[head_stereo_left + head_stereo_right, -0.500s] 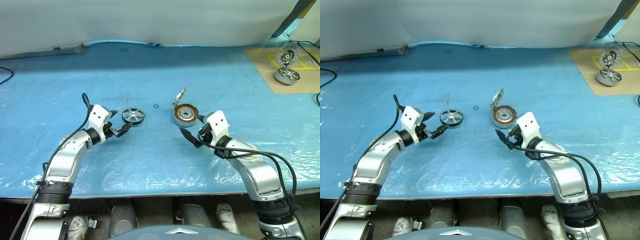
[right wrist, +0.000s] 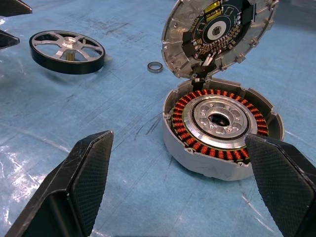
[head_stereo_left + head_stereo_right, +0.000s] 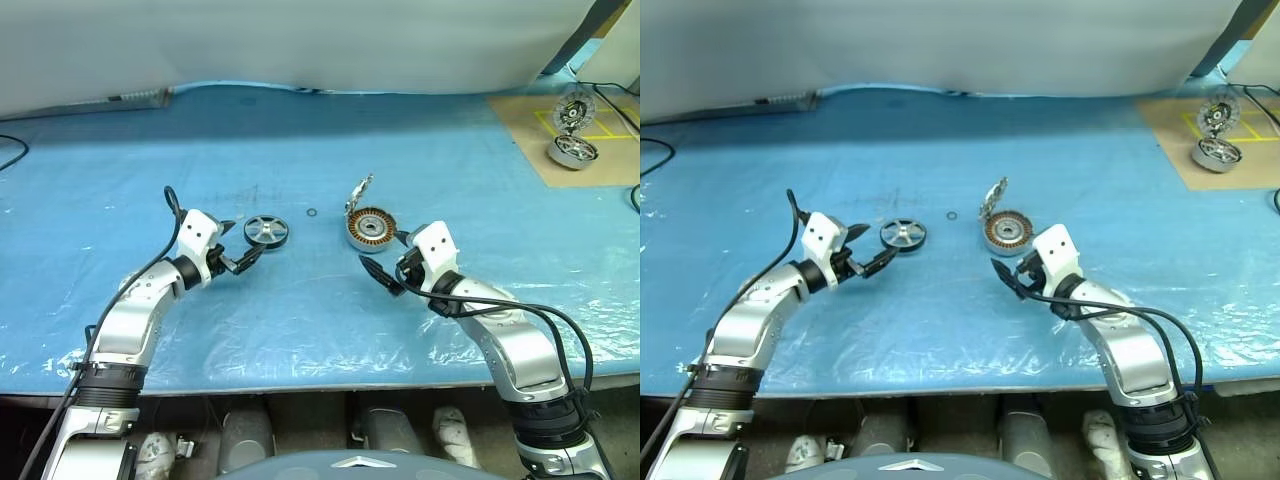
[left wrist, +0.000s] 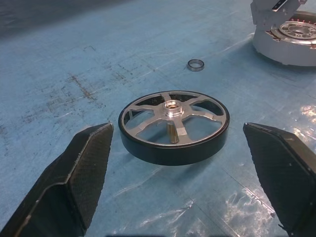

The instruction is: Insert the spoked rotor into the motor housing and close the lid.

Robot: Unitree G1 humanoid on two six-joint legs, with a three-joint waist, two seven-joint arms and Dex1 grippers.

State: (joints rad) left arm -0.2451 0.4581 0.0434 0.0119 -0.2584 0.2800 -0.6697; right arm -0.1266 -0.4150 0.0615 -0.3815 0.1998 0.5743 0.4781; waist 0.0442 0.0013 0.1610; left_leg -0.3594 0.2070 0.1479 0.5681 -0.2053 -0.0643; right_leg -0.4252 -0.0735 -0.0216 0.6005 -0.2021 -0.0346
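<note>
The spoked rotor [image 3: 266, 231], silver with a dark rim, lies flat on the blue table cover. My left gripper [image 3: 240, 243] is open just short of it, one finger to each side and neither touching. The motor housing [image 3: 372, 228] sits to the rotor's right, its copper windings [image 2: 216, 149] exposed. Its lid [image 3: 359, 193] stands tilted up, hinged at the housing's far rim. My right gripper [image 3: 385, 254] is open and empty, close in front of the housing with its fingers [image 2: 74, 187] spread narrower than the cup.
A tiny loose ring [image 3: 312, 213] lies between the rotor and the housing. Another motor with its lid open rests on a brown board [image 3: 520, 135] at the far right. A white sheet hangs along the back, and a cable [image 3: 12, 150] trails at the far left.
</note>
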